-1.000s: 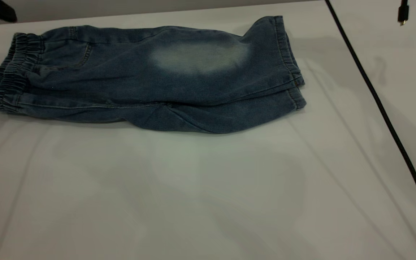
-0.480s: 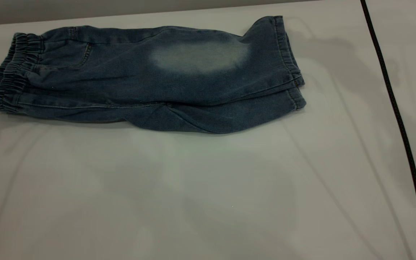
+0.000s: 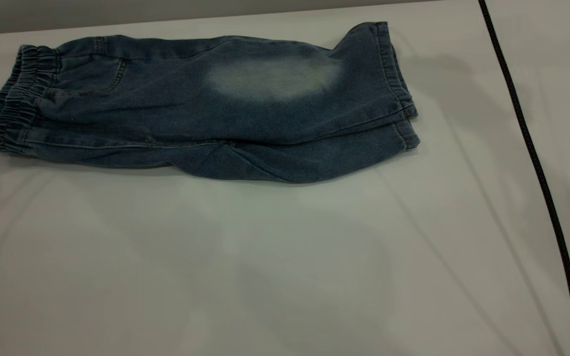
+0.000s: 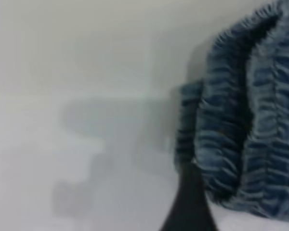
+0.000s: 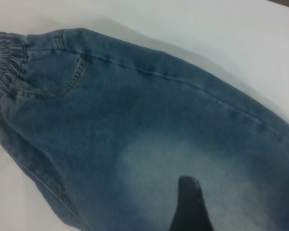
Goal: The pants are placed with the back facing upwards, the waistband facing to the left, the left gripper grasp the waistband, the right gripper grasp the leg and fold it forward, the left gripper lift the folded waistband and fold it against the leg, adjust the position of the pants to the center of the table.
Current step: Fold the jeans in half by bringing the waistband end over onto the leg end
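White table (image 3: 265, 272), folded pants (image 3: 206, 113), black cable (image 3: 537, 168) alongside; pincer openings impossible to tell.

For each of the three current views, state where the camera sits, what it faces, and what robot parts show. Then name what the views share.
Exterior view: outside the rig, looking down on the white table and folded blue denim pants; only a black cable shows.
Left wrist view: low beside the ruffled elastic waistband; one black left gripper fingertip shows.
Right wrist view: above the pants' faded patch; one black right gripper fingertip shows.
Shared: all three show the pants on the table.
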Robot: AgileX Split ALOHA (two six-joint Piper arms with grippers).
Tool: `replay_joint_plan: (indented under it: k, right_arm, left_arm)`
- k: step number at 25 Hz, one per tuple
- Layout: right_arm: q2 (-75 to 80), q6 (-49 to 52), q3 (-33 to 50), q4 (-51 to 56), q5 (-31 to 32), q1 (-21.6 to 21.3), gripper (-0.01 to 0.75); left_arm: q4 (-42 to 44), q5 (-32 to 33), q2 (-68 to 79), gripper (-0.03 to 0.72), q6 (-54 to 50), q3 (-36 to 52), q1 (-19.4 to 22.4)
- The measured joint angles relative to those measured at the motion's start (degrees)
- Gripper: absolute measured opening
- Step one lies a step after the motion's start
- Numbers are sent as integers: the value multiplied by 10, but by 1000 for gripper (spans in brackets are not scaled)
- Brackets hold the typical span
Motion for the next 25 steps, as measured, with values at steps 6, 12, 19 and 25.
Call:
replay_joint_plan:
  k: [6, 12, 19, 25]
  right_arm:
    - [0, -1, 0, 1, 0, 0, 426]
    - [0, -1, 0, 3, 0, 0, 426]
    - [0, -1, 0, 11, 0, 1, 426]
    - [0, -1, 0, 20, -1, 1, 426]
  left_arm:
    - [-17, -3, 44, 643, -19, 0, 0]
    - [-26, -36, 95, 622, -16, 0, 0]
    - [-95, -60, 124, 601, 2, -1, 0]
    - [-159, -64, 132, 594, 48, -1, -1]
